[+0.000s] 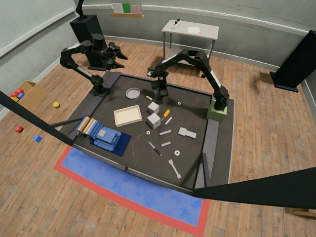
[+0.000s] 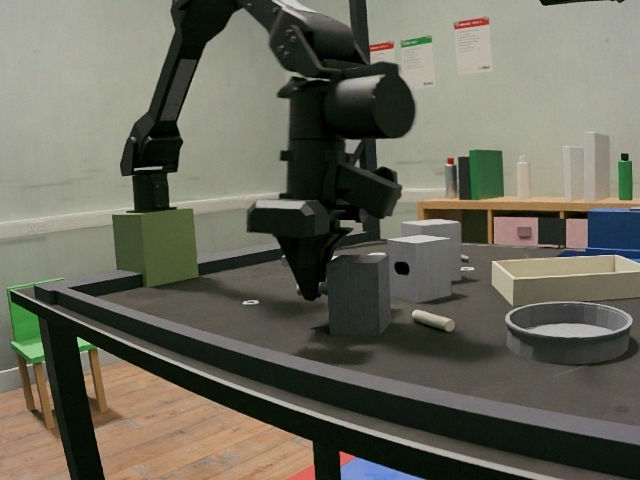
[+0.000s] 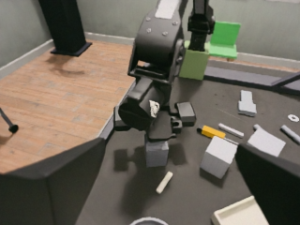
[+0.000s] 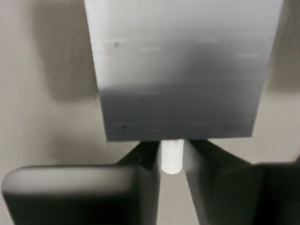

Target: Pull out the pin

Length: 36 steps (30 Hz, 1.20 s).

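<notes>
While blk stands upright — pin (image 4: 172, 157) btwn R tool's (image 4: 172, 180) (image 2: 311, 296) fingertips
</notes>
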Motion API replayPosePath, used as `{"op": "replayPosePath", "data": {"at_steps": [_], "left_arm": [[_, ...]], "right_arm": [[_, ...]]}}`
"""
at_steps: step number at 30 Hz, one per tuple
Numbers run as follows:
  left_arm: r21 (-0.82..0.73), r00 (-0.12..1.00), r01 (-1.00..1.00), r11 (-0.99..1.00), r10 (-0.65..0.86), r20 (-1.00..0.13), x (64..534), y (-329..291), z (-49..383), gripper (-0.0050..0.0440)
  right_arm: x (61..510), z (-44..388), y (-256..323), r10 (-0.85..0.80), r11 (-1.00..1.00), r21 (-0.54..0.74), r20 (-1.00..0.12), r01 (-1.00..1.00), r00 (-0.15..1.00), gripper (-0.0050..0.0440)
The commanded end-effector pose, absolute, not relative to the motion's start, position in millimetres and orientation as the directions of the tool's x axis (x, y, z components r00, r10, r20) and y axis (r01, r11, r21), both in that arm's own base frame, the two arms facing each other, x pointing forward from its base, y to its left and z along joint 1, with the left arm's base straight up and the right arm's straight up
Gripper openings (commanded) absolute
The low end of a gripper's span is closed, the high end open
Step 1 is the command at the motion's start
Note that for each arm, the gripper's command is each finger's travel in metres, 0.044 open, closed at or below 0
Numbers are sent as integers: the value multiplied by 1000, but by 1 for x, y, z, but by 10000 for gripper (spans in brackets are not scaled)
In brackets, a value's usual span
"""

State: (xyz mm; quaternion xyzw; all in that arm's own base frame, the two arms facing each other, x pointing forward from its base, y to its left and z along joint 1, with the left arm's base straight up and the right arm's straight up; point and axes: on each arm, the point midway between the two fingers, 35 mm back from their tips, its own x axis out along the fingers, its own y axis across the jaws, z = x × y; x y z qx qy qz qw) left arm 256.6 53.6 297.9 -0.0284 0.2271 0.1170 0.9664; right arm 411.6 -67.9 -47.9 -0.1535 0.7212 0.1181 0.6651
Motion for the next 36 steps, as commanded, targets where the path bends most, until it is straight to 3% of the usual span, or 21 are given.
{"op": "replayPosePath", "data": {"at_steps": [1, 16, 36], "left_arm": [[-1, 880, -236, 972, 213, -425, 256, 53, 305, 400], [-1, 880, -236, 972, 213, -425, 256, 53, 305, 400], [-1, 855, -264, 965, 233, -464, 277, 64, 253, 400]], "right_arm": [[419, -38, -66, -121, 925, -78, -988, -371, -96, 17], [418, -35, -67, -118, 927, -77, -989, -367, -91, 17], [399, -33, -78, -122, 925, -84, -989, -371, -80, 17]]}}
